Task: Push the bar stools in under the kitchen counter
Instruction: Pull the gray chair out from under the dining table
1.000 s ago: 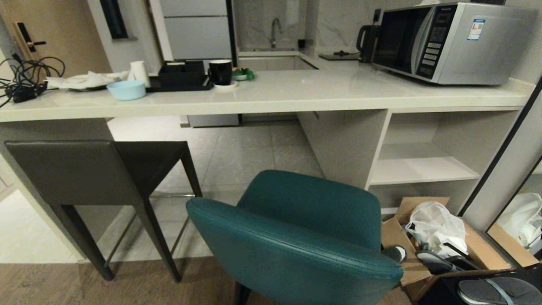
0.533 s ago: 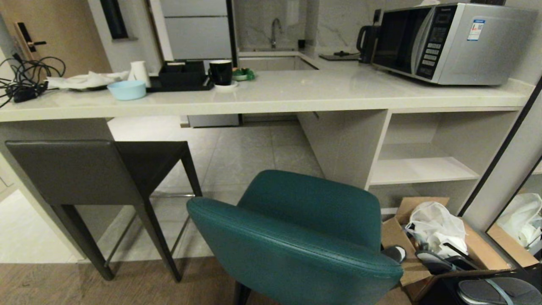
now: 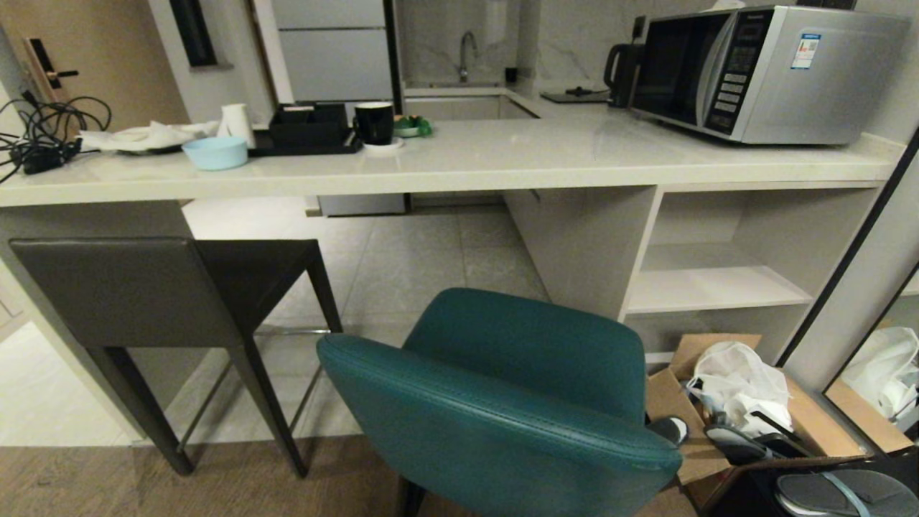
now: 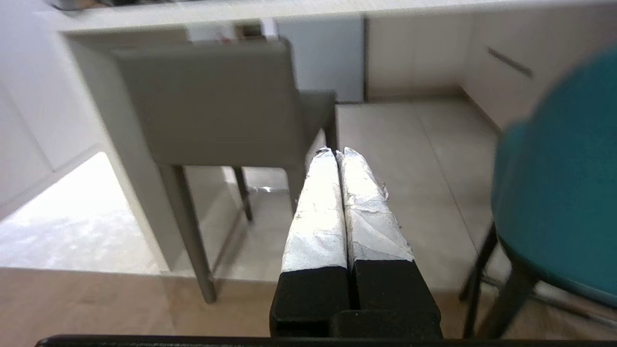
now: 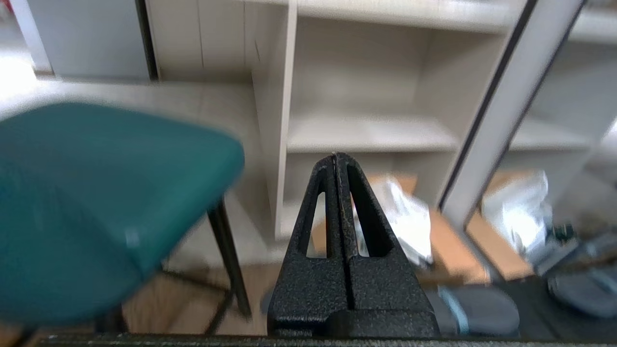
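Panasonic microwave (image 3: 768, 68), blue sticker, upper right on bench (image 3: 459, 161). Teal stool (image 3: 502, 409) lower centre, grey stool (image 3: 143, 294) left, unmoved since before. Left claw (image 4: 336, 153), right claw (image 5: 336, 156) closed, empty.

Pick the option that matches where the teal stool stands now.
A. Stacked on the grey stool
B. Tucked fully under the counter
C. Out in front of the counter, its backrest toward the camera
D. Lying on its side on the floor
C: the teal stool stands upright, out in front of the kitchen counter, its curved backrest nearest the head camera, to the right of the dark grey stool.
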Tool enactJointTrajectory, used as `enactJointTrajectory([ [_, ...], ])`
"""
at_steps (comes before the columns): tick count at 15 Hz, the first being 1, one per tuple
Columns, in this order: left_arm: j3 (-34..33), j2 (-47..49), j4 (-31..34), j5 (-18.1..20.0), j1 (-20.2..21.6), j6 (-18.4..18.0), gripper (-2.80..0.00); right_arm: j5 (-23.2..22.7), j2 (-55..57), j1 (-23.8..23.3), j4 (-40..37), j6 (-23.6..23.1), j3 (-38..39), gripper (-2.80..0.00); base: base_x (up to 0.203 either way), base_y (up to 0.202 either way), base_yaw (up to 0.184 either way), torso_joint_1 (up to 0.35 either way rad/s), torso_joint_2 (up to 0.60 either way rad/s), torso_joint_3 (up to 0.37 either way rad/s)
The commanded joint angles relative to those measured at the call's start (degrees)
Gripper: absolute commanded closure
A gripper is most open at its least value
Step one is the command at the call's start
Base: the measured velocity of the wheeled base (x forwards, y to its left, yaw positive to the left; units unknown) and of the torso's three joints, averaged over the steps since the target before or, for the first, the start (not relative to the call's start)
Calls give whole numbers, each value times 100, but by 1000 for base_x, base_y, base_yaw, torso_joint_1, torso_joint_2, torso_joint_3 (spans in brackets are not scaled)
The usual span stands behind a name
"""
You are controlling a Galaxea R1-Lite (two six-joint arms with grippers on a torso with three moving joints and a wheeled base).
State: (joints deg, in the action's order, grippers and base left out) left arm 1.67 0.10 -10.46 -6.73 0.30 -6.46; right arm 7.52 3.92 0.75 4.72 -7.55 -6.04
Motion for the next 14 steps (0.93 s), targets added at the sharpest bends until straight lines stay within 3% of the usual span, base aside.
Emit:
enactJointTrajectory([
  [1, -284, -11, 130, 504, -9, 43, 0, -42, -410, -66, 33, -9, 490, 0, 0, 0, 0, 0, 0, 0],
  [3, -274, -10, 788, 768, -6, 3, 0, -328, -402, -74, 288, 290, 605, 0, 0, 0, 0, 0, 0, 0],
  [6, -273, -10, 808, 884, -5, -20, 0, -707, -401, -75, -127, 140, 613, 0, 0, 0, 0, 0, 0, 0],
  [8, -265, -10, 801, 1060, -30, -514, 0, -942, -395, -75, -579, 131, 613, 0, 0, 0, 0, 0, 0, 0],
  [9, -272, -10, 800, 1044, -30, -379, 0, -961, -397, -71, -577, 345, 613, 0, 0, 0, 0, 0, 0, 0],
  [12, -273, -10, 807, 940, -30, -225, 0, -893, -392, -75, -560, 394, 613, 0, 0, 0, 0, 0, 0, 0],
  [14, -273, -10, 808, 861, -30, 160, 0, -893, -392, -75, -560, 377, 613, 0, 0, 0, 0, 0, 0, 0],
])
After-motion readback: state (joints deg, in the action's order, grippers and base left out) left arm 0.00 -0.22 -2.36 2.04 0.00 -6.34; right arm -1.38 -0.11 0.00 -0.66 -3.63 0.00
